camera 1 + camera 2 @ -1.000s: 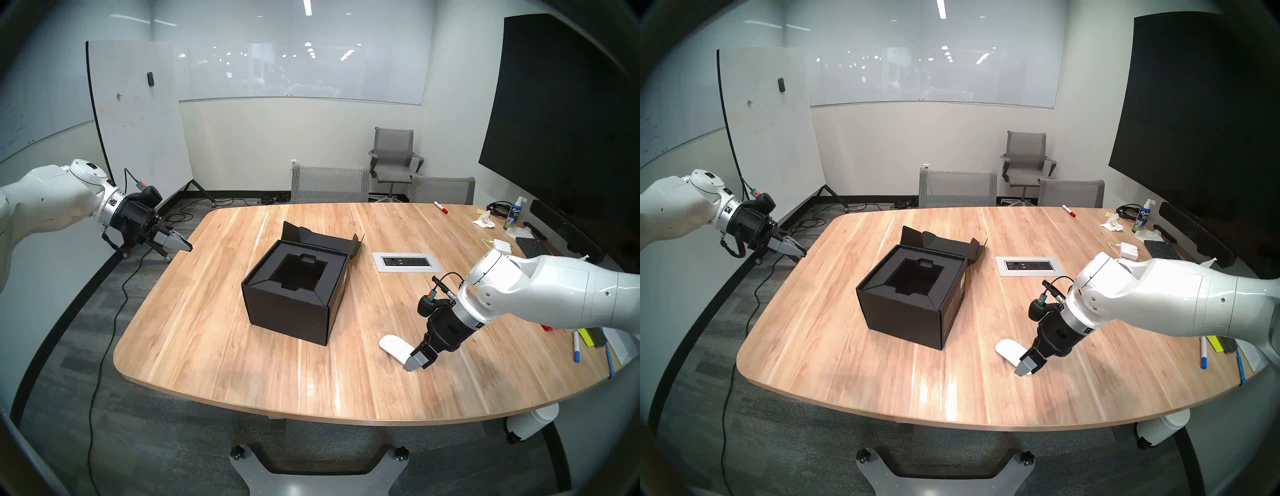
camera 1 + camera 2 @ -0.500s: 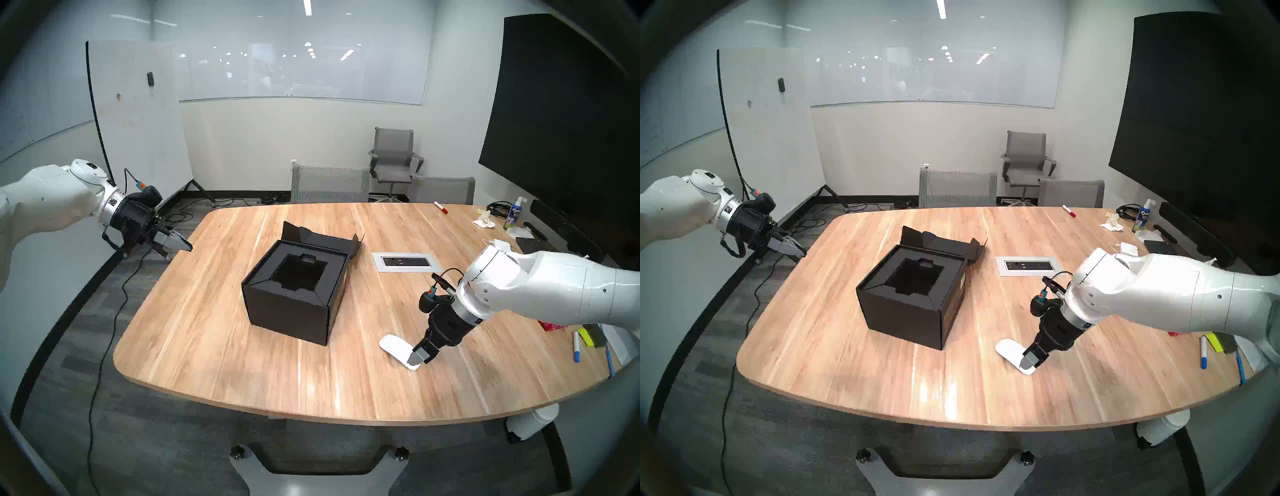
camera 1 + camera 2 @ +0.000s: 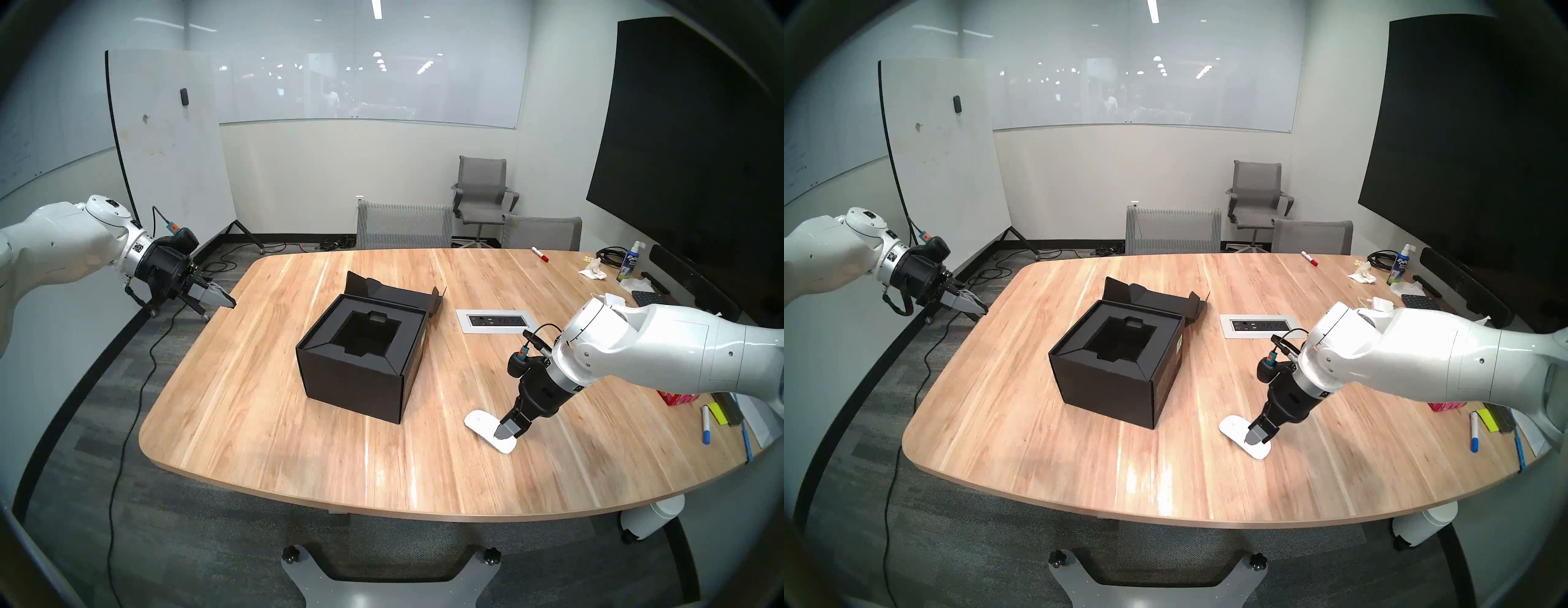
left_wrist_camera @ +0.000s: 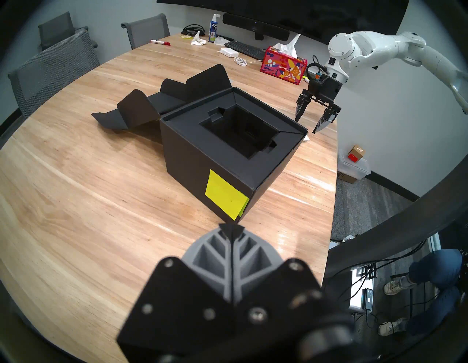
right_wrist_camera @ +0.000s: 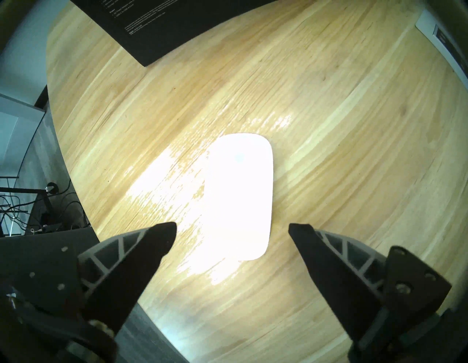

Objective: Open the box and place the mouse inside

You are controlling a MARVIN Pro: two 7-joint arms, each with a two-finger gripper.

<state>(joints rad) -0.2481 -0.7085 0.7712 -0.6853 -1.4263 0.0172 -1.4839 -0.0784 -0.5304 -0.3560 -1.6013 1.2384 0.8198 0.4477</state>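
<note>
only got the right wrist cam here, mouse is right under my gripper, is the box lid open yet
Observer: Yes. The box stands open, its lid folded back behind it.
Operator: anything already in the insert
Observer: The recess looks empty in the left wrist view, though its bottom is dark.
Operator: where is the left gripper, in my way?
Observer: No. The left gripper is shut, off the table's far left edge, holding nothing.
Operator: am i touching the mouse
Observer: From the head view the right gripper is open, low over the near end of the mouse; contact can't be judged.
</note>
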